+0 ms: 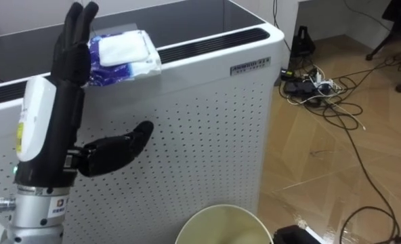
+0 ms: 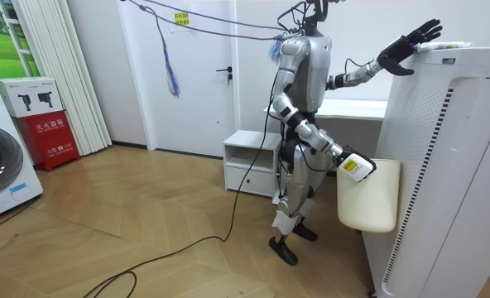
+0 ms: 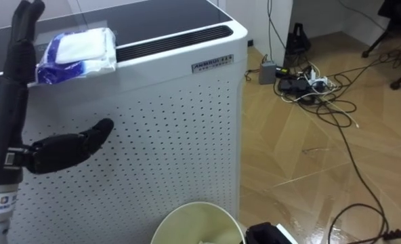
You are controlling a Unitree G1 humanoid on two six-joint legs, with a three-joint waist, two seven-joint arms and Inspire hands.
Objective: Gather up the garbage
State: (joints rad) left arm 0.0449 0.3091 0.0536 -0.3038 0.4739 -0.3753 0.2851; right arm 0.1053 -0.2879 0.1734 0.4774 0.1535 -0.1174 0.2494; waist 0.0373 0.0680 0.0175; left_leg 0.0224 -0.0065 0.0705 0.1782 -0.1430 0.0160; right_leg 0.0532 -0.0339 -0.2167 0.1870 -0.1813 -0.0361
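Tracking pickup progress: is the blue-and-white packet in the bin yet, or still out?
Out: the packet lies on top of the white perforated unit, the left hand open next to it, the bin below.

— Head pair? Set close, angled steeply down over the white perforated cabinet (image 1: pixel 207 135) and cream bin (image 1: pixel 214 220), side by side.
— Room view? Standing well off, side-on, sharing cabinet and bin.

Left arm raised; left hand (image 1: pixel 72 61) upright, fingers straight together, thumb splayed sideways.
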